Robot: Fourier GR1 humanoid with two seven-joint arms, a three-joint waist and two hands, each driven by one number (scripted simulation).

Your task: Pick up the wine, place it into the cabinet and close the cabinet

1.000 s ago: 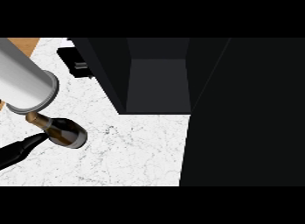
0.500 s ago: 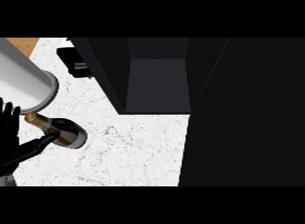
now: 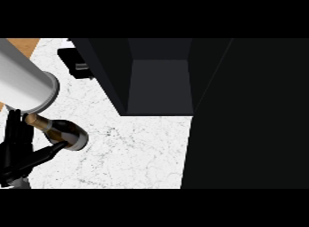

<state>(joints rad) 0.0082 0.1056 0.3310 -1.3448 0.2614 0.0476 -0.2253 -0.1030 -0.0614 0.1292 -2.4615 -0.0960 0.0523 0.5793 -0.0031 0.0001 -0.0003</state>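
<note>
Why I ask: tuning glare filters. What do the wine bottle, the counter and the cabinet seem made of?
Wine bottle: likely dark glass, glossy, with pale highlights on its body. Counter: looks like white marble, with fine grey veins. Cabinet: matte dark panels, no grain showing; painted wood or laminate, I cannot tell.

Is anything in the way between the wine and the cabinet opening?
Nothing visible. Only bare counter lies between the wine bottle and the open cabinet. The left hand is right beside the bottle.
</note>
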